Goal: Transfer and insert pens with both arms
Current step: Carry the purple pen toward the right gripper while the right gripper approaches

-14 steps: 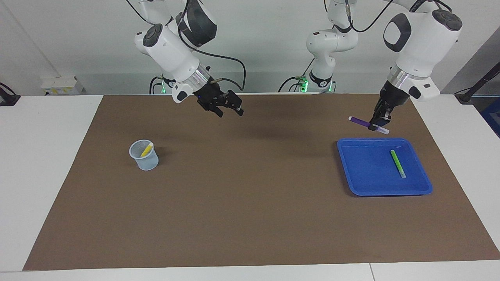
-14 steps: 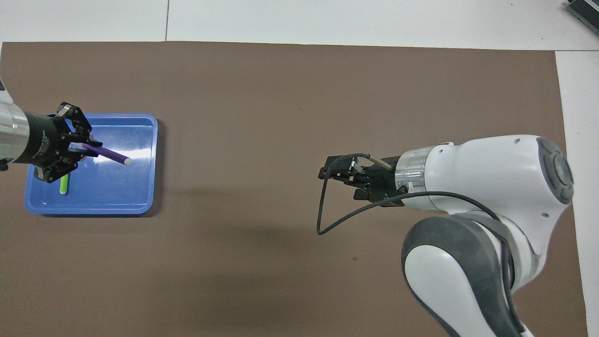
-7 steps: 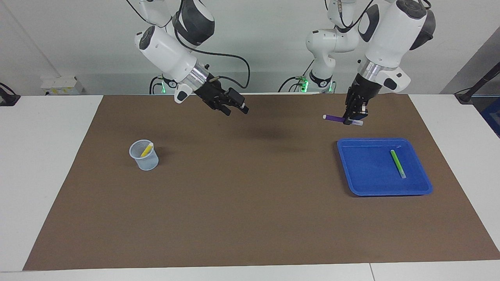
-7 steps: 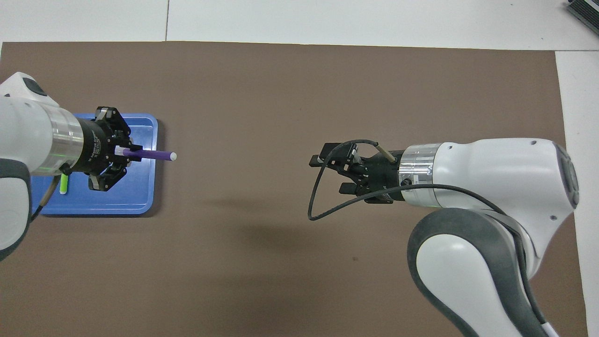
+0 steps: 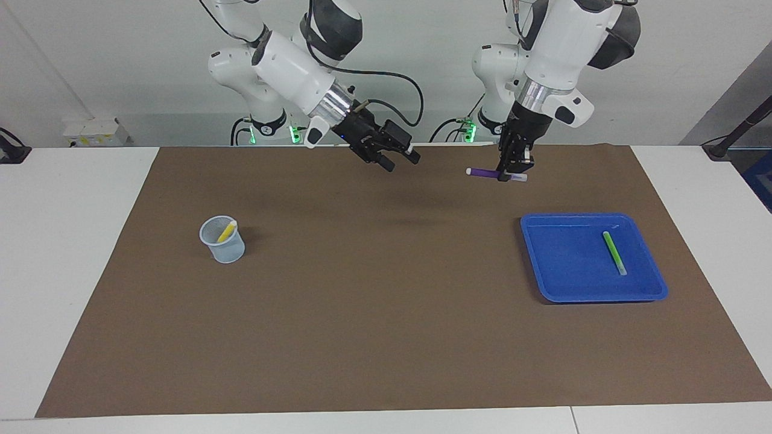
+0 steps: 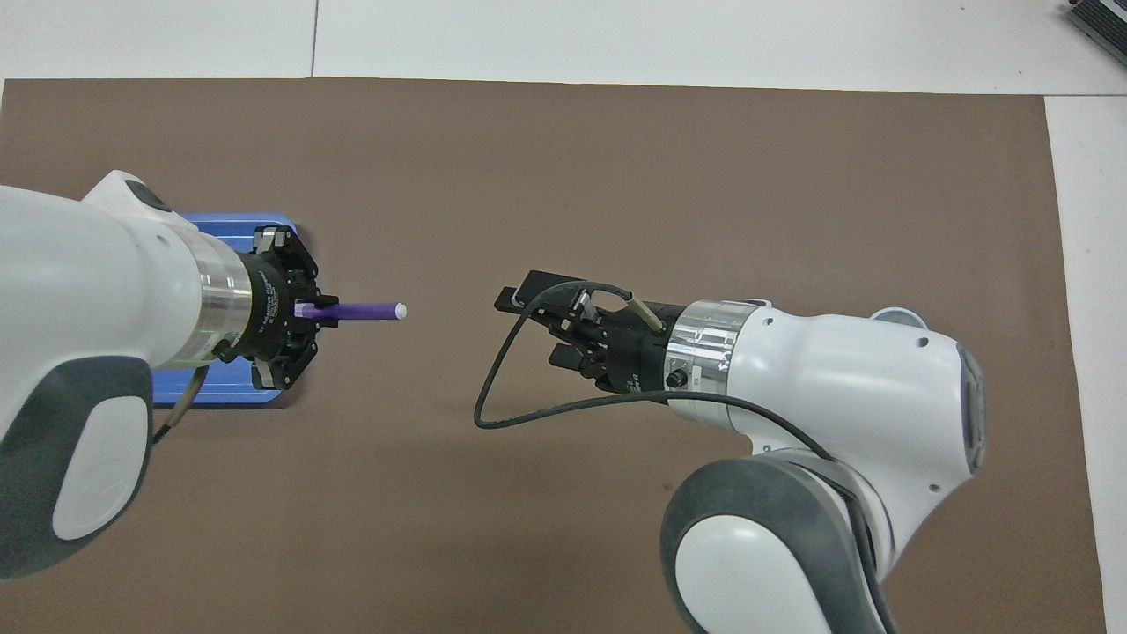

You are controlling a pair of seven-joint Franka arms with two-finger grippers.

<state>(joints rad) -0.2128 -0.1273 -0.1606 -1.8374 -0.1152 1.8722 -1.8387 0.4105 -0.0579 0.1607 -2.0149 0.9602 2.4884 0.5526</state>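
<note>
My left gripper (image 5: 510, 175) is shut on the purple pen (image 5: 485, 173) and holds it level in the air over the brown mat, beside the blue tray (image 5: 561, 283). In the overhead view the purple pen (image 6: 361, 311) sticks out of the left gripper (image 6: 308, 313) toward my right gripper (image 6: 533, 328). The right gripper (image 5: 402, 161) hangs open over the middle of the mat, a short gap from the pen's tip. The light green pen (image 5: 614, 252) lies in the tray. The yellow pen (image 5: 227, 231) stands in a small clear cup (image 5: 224, 248).
A brown mat (image 5: 386, 337) covers most of the white table. My two white arms with green-lit bases (image 5: 499, 129) stand at the robots' edge. In the overhead view the left arm covers most of the tray (image 6: 220, 394), and a black cable (image 6: 493, 414) loops off the right wrist.
The left gripper has carried the purple pen toward mid-table, levelling it. The right gripper has swung toward the pen, narrowing the gap.
</note>
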